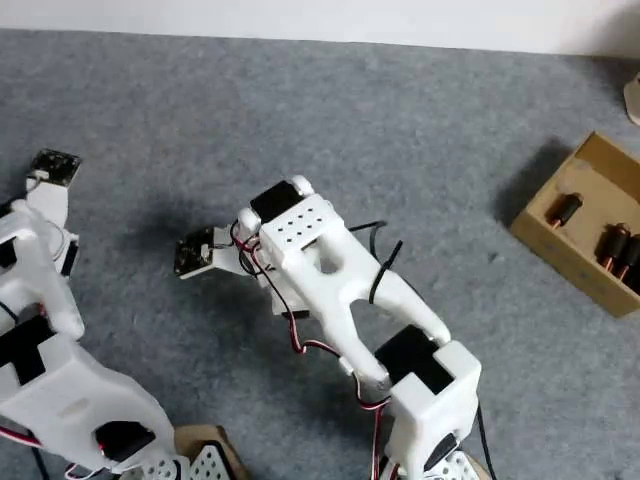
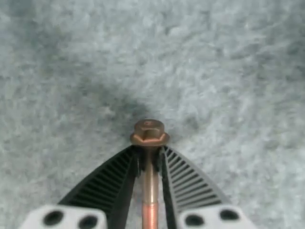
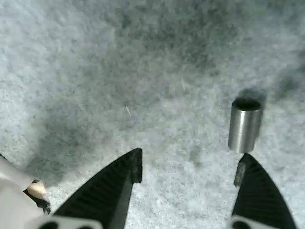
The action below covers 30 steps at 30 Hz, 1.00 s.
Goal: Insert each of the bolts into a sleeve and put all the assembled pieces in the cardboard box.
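Bolt, copper-coloured with a hex flange head, was clamped by its shank in the left gripper, between ribbed black fingers. The head sat just past the tips, over the fuzzy grey mat. Sleeve, a smooth steel cylinder, lay on its side just off one tip of the right gripper, which was spread wide and empty. Cardboard box, well apart, held dark assembled pieces.

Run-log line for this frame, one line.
left gripper: shut on bolt | right gripper: open, sleeve on its side, ungripped | cardboard box: assembled pieces inside
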### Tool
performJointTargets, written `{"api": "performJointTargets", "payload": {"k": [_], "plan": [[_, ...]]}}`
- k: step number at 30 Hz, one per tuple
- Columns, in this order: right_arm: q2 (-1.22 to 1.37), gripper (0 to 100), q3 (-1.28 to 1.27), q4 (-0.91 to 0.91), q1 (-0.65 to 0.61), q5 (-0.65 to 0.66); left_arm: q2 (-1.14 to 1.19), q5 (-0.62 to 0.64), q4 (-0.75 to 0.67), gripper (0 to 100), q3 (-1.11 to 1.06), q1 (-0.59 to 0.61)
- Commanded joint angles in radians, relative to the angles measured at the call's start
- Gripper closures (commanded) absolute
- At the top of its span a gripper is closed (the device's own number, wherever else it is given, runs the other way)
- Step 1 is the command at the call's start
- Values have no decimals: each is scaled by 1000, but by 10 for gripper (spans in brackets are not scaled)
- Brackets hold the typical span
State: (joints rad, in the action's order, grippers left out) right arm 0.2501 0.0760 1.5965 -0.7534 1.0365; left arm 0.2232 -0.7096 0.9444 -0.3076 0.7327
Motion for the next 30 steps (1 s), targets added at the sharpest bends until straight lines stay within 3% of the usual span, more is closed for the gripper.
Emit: {"api": "performJointTargets", "payload": {"k": [1, 11, 20, 30], "plan": [[-2, 699, 45, -39, 10, 5, -68, -8, -21, 995, -1, 8], [-1, 699, 7, -173, 10, 11, -70, -8, -21, 995, -4, 41], [183, 699, 16, -171, 61, 6, -70, -8, -23, 995, -2, 42], [194, 699, 8, -219, 79, 3, -70, -8, -20, 995, -5, 36]]}}
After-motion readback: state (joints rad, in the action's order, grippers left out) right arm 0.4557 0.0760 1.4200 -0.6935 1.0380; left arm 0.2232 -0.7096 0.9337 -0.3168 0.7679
